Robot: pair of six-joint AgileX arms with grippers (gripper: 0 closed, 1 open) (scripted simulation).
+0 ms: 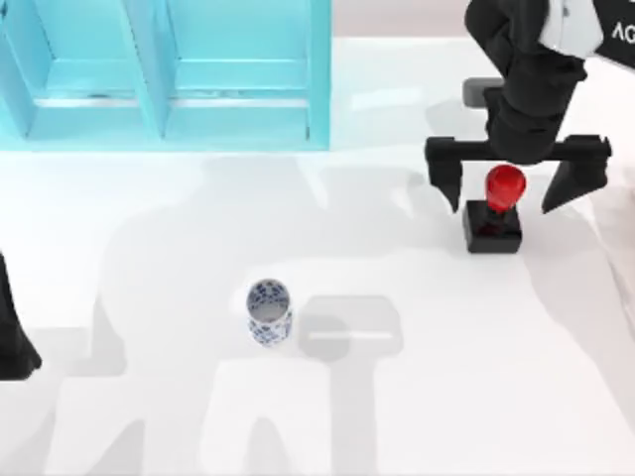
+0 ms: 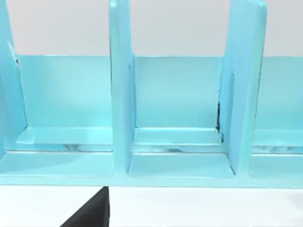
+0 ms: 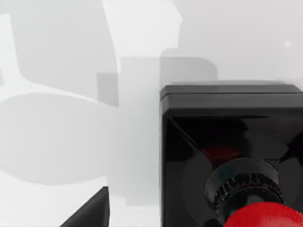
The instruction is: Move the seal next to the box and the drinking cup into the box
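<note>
The right gripper [image 1: 504, 191] hangs spread wide, holding nothing, with the seal [image 1: 495, 211] between its fingers; the drinking cup [image 1: 269, 311] stands well apart from it

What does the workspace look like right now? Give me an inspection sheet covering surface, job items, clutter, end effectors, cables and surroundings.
Surface: white table, shadows across it.
Seal: upright on the table's right side, black base, red knob, apart from the box.
Drinking cup: upright near the table's middle, outside the box.
Box: light blue, divided into compartments, at the far left; the compartments in view hold nothing.
Clutter: nothing seen.
Right end effector: over the seal, fingers open either side of the red knob.
Left end effector: parked at the table's left edge.
Cables: nothing seen.
Surroundings: nothing seen beyond the table.
</note>
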